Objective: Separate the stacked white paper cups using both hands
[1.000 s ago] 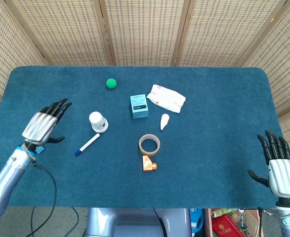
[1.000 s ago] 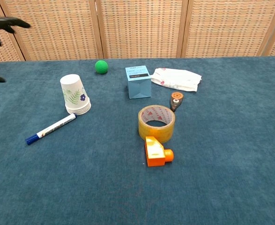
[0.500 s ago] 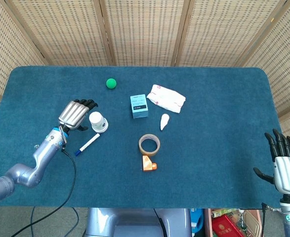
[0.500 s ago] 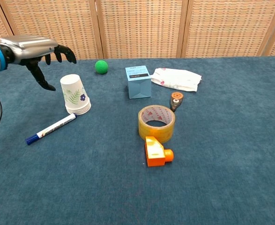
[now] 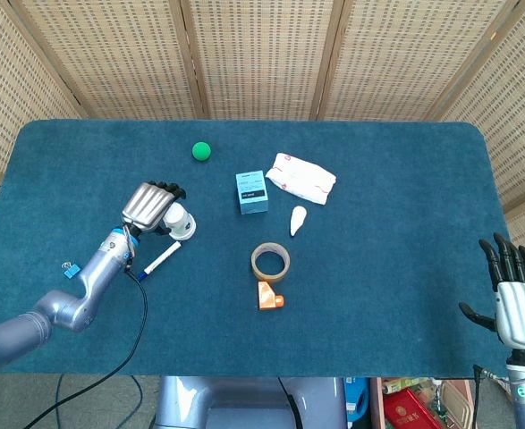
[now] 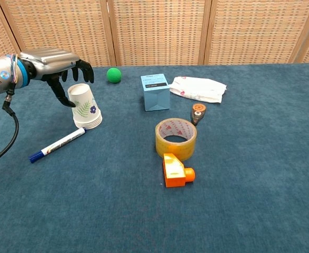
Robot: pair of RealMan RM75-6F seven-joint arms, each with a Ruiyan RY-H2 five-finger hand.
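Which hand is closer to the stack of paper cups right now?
Left. The left hand hovers right over the paper cup stack, fingers apart. The right hand sits open at the table's far right edge.

You have a blue table (image 5: 405,268) carrying stacked paper cups (image 6: 85,107) and a marker (image 6: 56,145) toward its left edge, a green ball (image 5: 201,151) near the back, and a box (image 5: 252,191), tape roll (image 6: 176,138) and orange block (image 6: 176,171) around the middle.
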